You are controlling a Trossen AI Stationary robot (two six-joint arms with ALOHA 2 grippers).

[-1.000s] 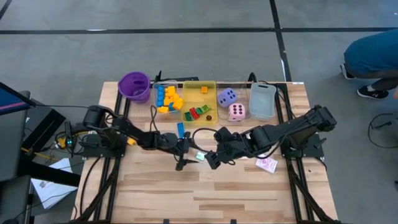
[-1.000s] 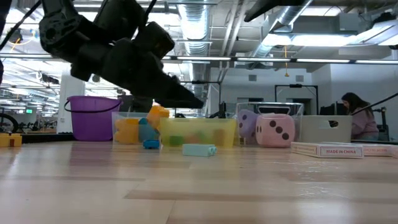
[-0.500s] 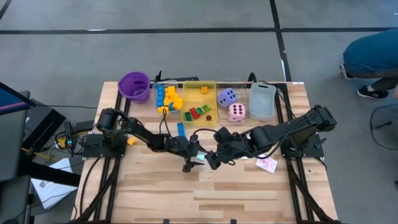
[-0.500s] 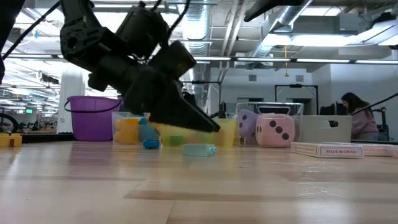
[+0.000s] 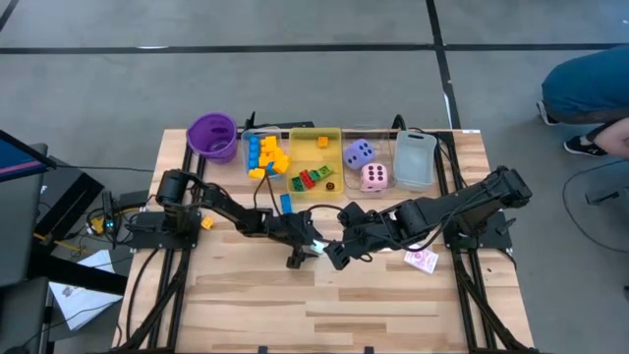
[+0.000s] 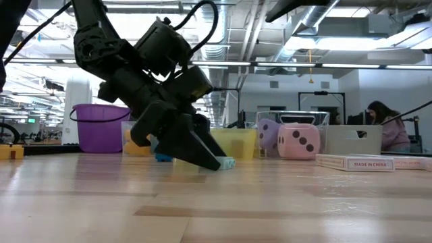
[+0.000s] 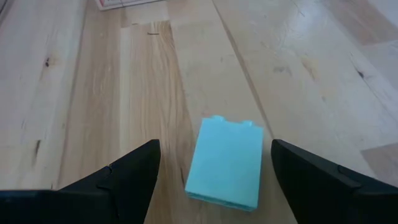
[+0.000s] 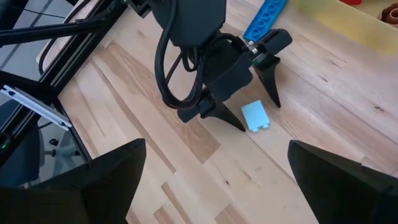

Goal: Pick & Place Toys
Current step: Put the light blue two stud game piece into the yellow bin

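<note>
Lying flat on the bare desk (image 5: 393, 305) near its middle, the light blue block (image 7: 225, 163) is the toy in hand. It rests between the two fingertips of the left gripper (image 7: 214, 163), whose fingers stand apart on either side, each with a gap to the block, so nothing is clamped yet. In the left wrist view the block's long axis runs roughly along the line of reach, slightly skewed, with its studs pointing away from the gripper (so the fingers would close across its shorter width). In the low view the left gripper (image 6: 202, 158) is tilted down with its tips at the desk surface.

The right gripper (image 5: 334, 258) waits just beside the spot, fingers spread and empty. The left arm is clearly the nearer one.

Behind stand the yellow tray (image 5: 337, 136), the purple die (image 5: 358, 152) and the pink die (image 5: 373, 177).
</note>
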